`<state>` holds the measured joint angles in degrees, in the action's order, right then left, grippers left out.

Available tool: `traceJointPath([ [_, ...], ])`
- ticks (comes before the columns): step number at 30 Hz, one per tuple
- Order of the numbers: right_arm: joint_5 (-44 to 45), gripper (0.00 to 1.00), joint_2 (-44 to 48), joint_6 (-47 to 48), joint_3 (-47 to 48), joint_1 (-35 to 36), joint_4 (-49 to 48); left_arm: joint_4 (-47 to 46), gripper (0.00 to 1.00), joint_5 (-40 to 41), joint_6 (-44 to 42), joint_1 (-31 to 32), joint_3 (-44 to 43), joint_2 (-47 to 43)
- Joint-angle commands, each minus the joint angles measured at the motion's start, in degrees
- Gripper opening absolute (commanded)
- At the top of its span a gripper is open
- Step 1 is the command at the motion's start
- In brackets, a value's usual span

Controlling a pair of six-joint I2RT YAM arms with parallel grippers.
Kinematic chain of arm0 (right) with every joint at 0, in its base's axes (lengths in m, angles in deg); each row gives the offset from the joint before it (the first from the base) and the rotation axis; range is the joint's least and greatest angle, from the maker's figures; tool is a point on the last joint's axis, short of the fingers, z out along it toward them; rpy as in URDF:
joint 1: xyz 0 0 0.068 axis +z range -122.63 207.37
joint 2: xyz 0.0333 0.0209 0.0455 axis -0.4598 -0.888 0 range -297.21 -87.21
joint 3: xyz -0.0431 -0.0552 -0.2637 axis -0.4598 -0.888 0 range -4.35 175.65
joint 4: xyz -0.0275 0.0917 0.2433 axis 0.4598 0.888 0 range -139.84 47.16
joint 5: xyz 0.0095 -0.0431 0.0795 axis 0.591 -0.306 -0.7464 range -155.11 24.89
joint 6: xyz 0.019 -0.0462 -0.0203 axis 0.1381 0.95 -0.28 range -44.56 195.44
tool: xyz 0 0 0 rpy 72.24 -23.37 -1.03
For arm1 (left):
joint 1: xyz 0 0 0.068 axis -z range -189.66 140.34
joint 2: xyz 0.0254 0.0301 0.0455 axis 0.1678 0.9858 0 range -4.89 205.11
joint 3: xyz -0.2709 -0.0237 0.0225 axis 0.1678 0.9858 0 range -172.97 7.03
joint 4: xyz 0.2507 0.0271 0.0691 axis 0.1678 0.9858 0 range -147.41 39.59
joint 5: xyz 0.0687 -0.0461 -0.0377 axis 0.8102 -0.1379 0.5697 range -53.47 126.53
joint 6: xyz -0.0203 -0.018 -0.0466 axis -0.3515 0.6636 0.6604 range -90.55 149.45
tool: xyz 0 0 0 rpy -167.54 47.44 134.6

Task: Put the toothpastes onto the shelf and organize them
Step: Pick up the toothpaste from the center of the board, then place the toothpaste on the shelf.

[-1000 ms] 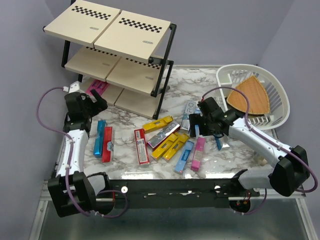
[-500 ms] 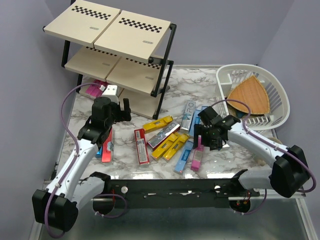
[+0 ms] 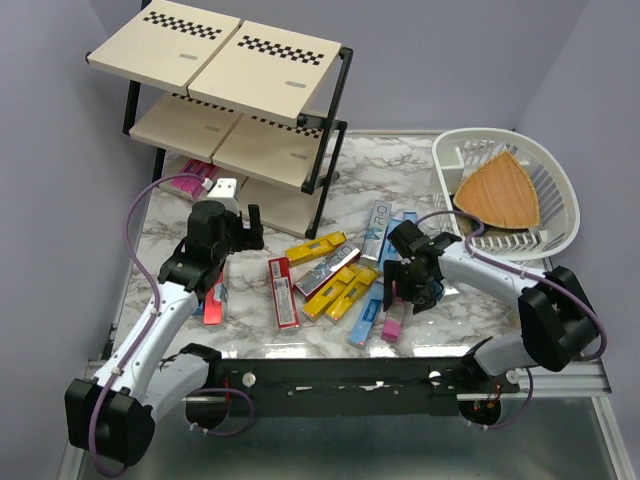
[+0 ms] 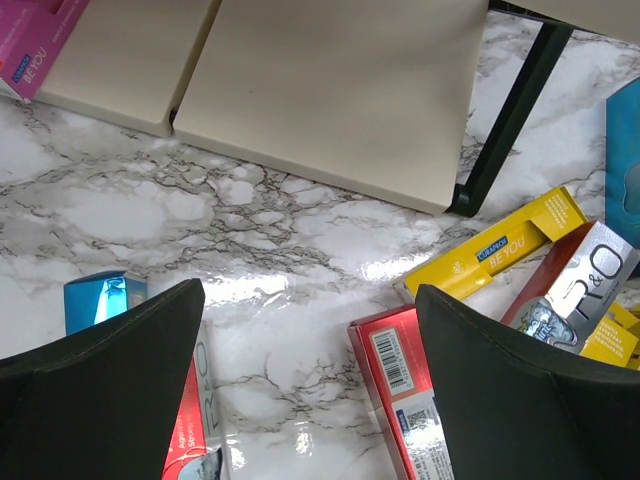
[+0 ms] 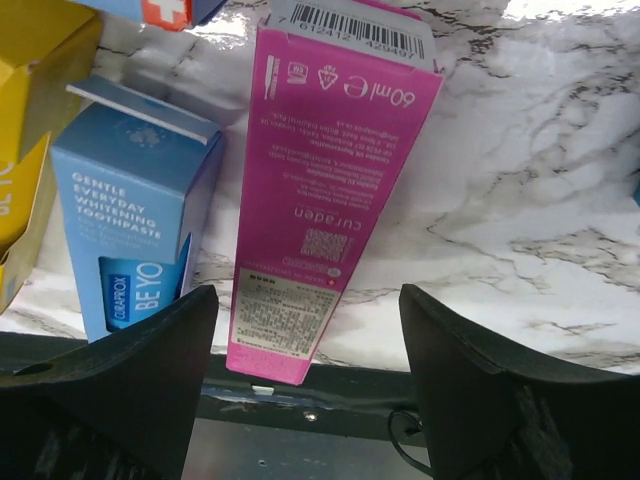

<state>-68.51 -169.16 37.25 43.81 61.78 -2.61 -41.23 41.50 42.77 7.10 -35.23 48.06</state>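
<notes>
- left jaws: spread wide and holding nothing. the two dark fingers (image 4: 100,395) sit at the lower corners of the left wrist view, with bare marble bench (image 4: 150,200) showing between them.
- under those jaws, a red toothpaste box (image 4: 400,385) lies just inside the finger at lower right. a metallic blue box (image 4: 100,295) and another red box (image 4: 200,435) lie against the finger at lower left. none of them is gripped.
- past the jaws, a yellow box (image 4: 500,250) and a silver box (image 4: 585,285) lie at the right of the frame.
- right jaws: partly apart and lowered over a pink toothpaste box (image 5: 320,200). one finger (image 5: 130,400) stands on each side of the box's near end. a sliver of bench shows on each side, so there is no grip on it.
- the pink box lies flat on the bench with its barcode end toward the top of the frame. a light blue box (image 5: 135,230) lies just beside it at left, its end flap open.
- the shelf (image 3: 250,55) stands at the upper left of the top view. its upper boards are bare, and a pink box (image 3: 190,178) lies at the left end of the lowest level.
- the other toothpastes lie loose in the middle of the bench, between the two arms.
- a white basket (image 3: 560,190) at upper right holds a wedge-shaped wooden board (image 3: 500,195).
</notes>
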Motion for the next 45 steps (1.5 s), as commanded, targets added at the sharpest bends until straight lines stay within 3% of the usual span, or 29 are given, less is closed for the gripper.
traceJointPath([
  [1, -3.28, 0.81, -3.30, -1.44, -1.93, -0.05, -3.98, -0.19, 0.99, 0.65, -0.05, 1.35, 0.16, 1.37],
  [11, -5.57, 0.65, -5.50, -1.53, -3.87, 0.22, -6.62, -2.03, 0.99, -3.21, -4.18, 3.63, 0.86, 1.11],
  [12, -5.48, 0.56, -5.15, -1.18, -3.78, 0.22, -6.27, -2.38, 0.99, -3.65, -4.53, 3.90, 0.86, 0.93],
  [15, -5.57, 0.42, -2.96, -0.48, -3.43, 0.22, -4.78, -4.84, 0.99, -4.97, -6.11, 5.30, 1.39, 0.23],
  [19, -6.09, 0.33, -1.37, 2.41, -0.53, 0.22, -0.83, -9.92, 0.99, -10.06, -9.62, 8.03, 2.18, -0.30],
  [25, -7.41, 0.32, 2.14, 10.93, 9.73, 0.22, 6.56, -15.92, 0.99, -12.79, -17.53, 15.92, 2.45, -0.48],
  [30, -15.31, 0.31, 1.98, 20.78, 17.74, 0.22, 9.11, -19.08, 0.99, -13.76, -22.45, 21.21, 1.83, 1.98],
  [34, -21.55, 0.31, -0.40, 28.24, 23.72, 0.22, 10.87, -23.21, 0.99, -13.58, -31.67, 26.48, 4.02, 2.16],
  [38, -26.56, 0.31, -1.89, 32.12, 27.24, 0.22, 12.10, -23.31, 0.99, -13.24, -43.26, 31.14, 3.68, 3.91],
  [45, -31.40, 0.31, -4.62, 37.58, 30.59, 0.22, 15.26, -20.93, 0.99, -10.16, -51.19, 36.33, -0.01, 8.57],
])
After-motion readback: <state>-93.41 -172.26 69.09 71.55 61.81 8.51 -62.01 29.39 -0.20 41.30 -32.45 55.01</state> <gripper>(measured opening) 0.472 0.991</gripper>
